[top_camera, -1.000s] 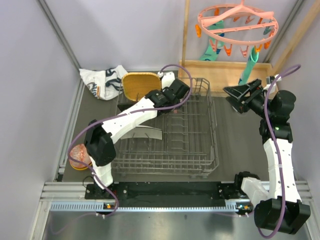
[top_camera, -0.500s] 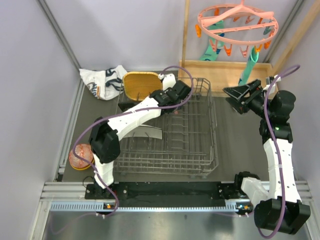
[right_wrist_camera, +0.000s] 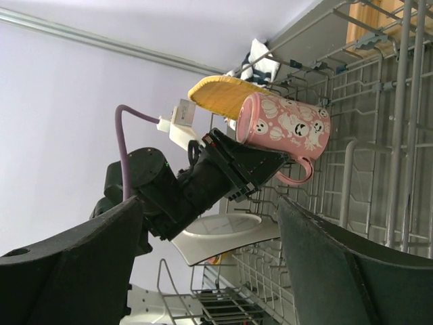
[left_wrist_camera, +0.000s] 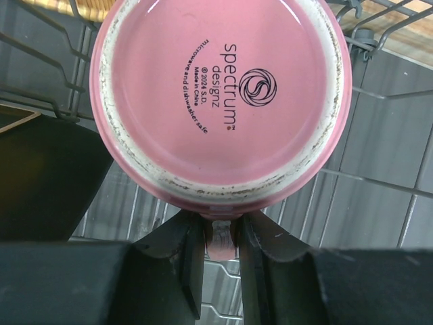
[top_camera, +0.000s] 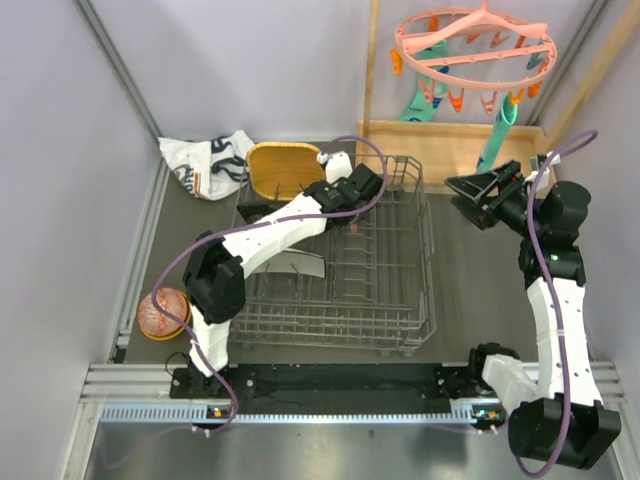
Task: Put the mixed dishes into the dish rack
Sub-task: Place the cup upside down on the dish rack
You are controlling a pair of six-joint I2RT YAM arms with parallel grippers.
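Note:
My left gripper (top_camera: 356, 212) is shut on the handle of the pink cup (left_wrist_camera: 220, 95). It holds the cup over the far middle of the grey wire dish rack (top_camera: 400, 290), the cup's base facing the wrist camera. The right wrist view shows the cup (right_wrist_camera: 284, 132) lying sideways above the prongs. A yellow plate (top_camera: 280, 168) stands at the rack's far left corner, and a pale plate (top_camera: 290, 265) leans inside the rack. An orange bowl (top_camera: 163, 312) sits on the table left of the rack. My right gripper (top_camera: 460, 198) hangs open and holds nothing, right of the rack.
A white printed cloth (top_camera: 210, 160) lies at the back left. A wooden tray (top_camera: 450, 145) stands behind the rack, with a pink peg hanger (top_camera: 475, 50) and teal socks above it. Walls close in on both sides.
The left arm has shifted slightly to the right with the cup, and its elbow has uncovered more of the orange bowl. The right arm has not moved.

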